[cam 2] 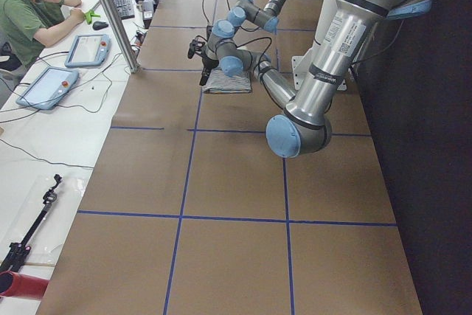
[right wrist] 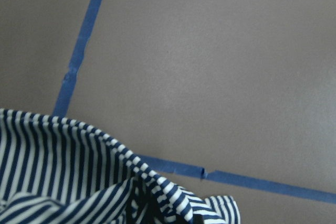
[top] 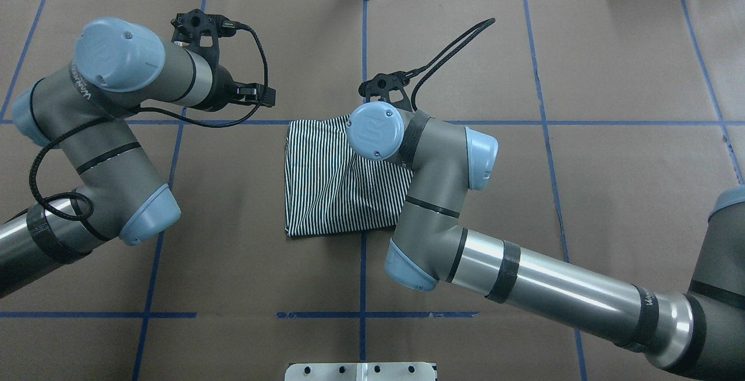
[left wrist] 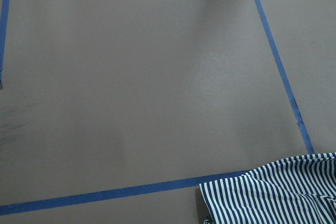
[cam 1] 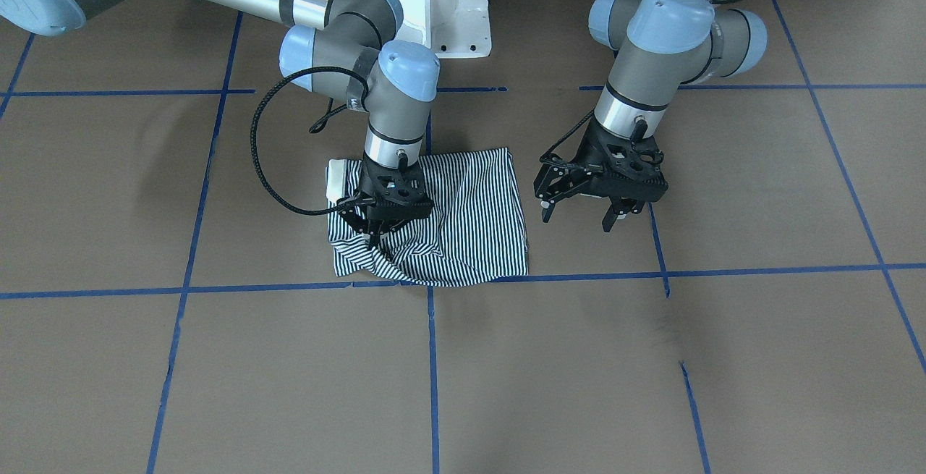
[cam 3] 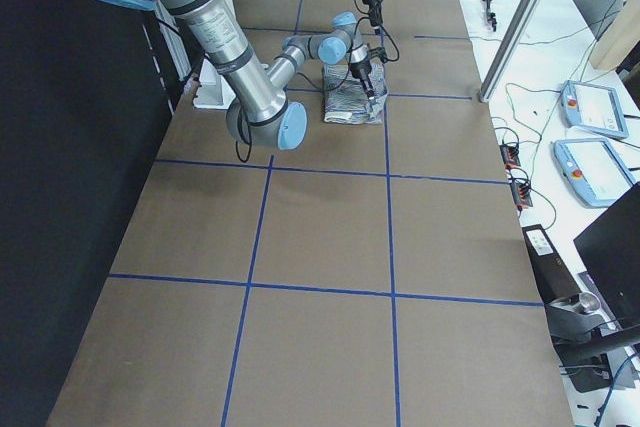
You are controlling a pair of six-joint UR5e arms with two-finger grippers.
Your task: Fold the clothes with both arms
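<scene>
The striped polo shirt (cam 1: 463, 221) lies folded into a rough square on the brown table, its white collar (cam 1: 336, 177) poking out at one side. My right gripper (cam 1: 375, 237) points down on the shirt's bunched corner, its fingers shut on a pinch of the fabric. The right wrist view shows that raised fold of the shirt (right wrist: 79, 177) close up. My left gripper (cam 1: 576, 218) hangs open over bare table just beside the shirt's other edge, holding nothing. In the overhead view the shirt (top: 332, 183) is partly hidden under my right wrist. A corner of the shirt (left wrist: 273, 192) shows in the left wrist view.
Blue tape lines (cam 1: 434, 358) divide the table into squares. The white pedestal base (cam 1: 434, 3) stands behind the shirt. A person (cam 2: 29, 12) sits at a side desk with two teach pendants (cam 2: 48, 86). Cables and gear lie along the far side bench (cam 3: 520, 157).
</scene>
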